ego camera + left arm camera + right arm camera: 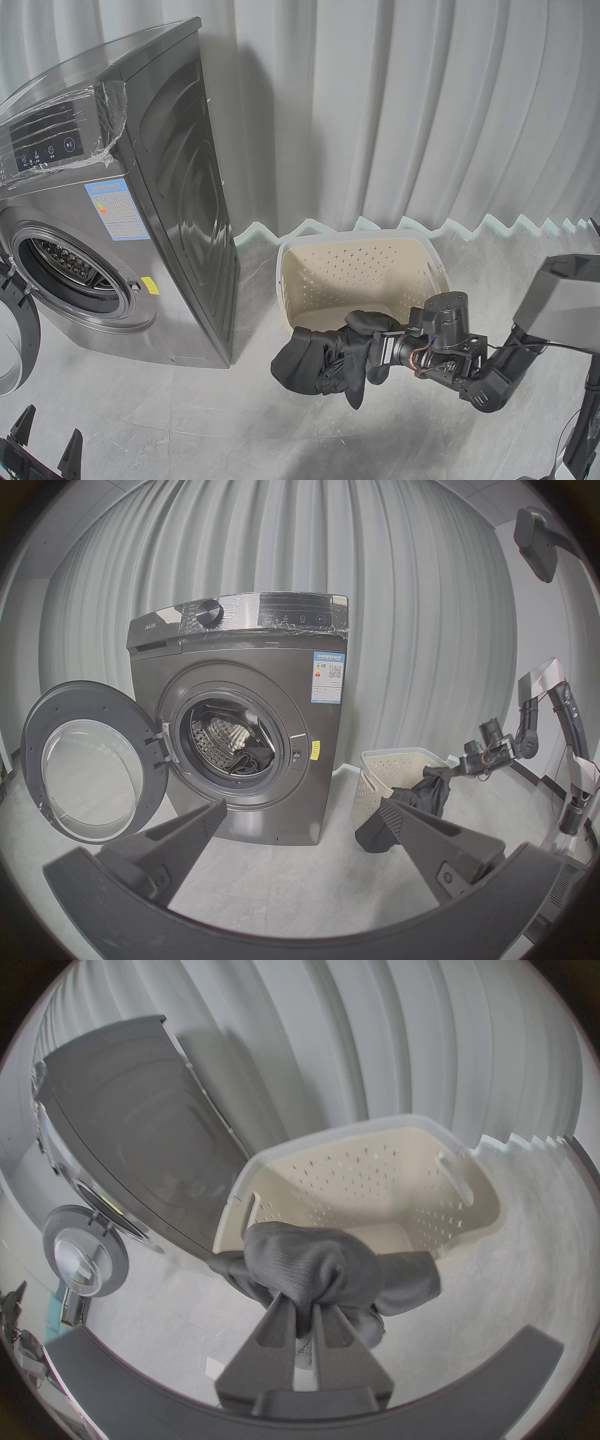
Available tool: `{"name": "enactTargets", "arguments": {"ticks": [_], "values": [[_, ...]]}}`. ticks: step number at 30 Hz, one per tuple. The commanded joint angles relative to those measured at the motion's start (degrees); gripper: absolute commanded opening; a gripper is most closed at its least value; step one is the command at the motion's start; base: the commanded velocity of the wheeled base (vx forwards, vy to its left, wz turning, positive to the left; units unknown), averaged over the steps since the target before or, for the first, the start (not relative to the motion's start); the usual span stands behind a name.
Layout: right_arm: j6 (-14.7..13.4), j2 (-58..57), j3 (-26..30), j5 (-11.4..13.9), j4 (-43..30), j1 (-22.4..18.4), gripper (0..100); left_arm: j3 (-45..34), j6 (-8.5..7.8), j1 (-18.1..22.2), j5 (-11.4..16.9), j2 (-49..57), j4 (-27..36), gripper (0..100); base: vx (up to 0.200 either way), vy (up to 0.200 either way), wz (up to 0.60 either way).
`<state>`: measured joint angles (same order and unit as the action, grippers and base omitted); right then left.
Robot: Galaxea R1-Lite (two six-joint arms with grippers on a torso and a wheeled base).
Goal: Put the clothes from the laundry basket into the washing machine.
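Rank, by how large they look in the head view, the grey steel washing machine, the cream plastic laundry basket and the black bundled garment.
1. grey steel washing machine, though partly out of frame.
2. cream plastic laundry basket.
3. black bundled garment, smallest.

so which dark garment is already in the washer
The garment lying in the drum; the other garment hangs from the right gripper over the laundry basket.
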<state>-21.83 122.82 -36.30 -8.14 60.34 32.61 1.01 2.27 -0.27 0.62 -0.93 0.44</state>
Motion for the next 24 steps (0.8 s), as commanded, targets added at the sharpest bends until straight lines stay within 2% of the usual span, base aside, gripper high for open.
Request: {"name": "enactTargets", "arguments": {"ticks": [1, 2, 3, 4, 6, 12, 17, 21, 22, 24], "values": [[-0.2, -14.0, 6.9, -0.3, 2.3, 2.4, 0, -0.9, 0.02, 0.0, -0.1, 0.9, 0.0, 100, 0.0, 0.0, 0.0], [-0.2, -14.5, 7.2, -0.5, 2.5, 2.4, 0, -0.9, 0.02, 0.0, -0.1, 0.9, 0.0, 100, 0.0, 0.0, 0.0], [0.1, -17.6, 8.4, -2.1, 3.9, 3.0, 0, -0.9, 0.02, 0.0, -0.2, 0.9, 0.0, 100, 0.0, 0.0, 0.0], [0.2, -19.1, 8.8, -2.7, 4.6, 3.2, 0, -0.9, 0.02, 0.0, -0.2, 0.9, 0.0, 100, 0.0, 0.0, 0.0], [0.2, -22.4, 9.4, -2.9, 5.1, 4.0, 0, -0.9, 0.02, 0.0, -0.2, 0.9, 0.0, 100, 0.0, 0.0, 0.0], [2.3, -31.9, 10.5, -2.3, 4.1, 6.5, 0, -0.9, -0.33, 0.0, -0.1, 0.9, 0.0, 100, 0.0, 0.0, 0.0], [7.3, -36.4, 10.5, -2.2, 3.6, 8.7, 0, -0.9, -0.6, 0.1, -0.1, 0.9, 0.0, 100, 0.0, 0.0, 0.0], [8.5, -37.6, 10.9, -2.4, 3.6, 10.0, 0, -0.9, -1.3, 0.1, 0.1, 0.9, -0.1, 100, 0.0, 0.0, 0.0], [9.0, -37.7, 10.7, -2.4, 3.9, 9.8, 0, -0.9, -2.27, 0.1, 0.5, 0.9, -0.1, 100, 0.0, 0.0, 0.0], [9.3, -37.7, 10.8, -2.4, 4.1, 9.8, 0, -1.0, -2.27, 0.1, 0.5, 0.9, -0.1, 100, 0.0, 0.0, 0.0]]}}
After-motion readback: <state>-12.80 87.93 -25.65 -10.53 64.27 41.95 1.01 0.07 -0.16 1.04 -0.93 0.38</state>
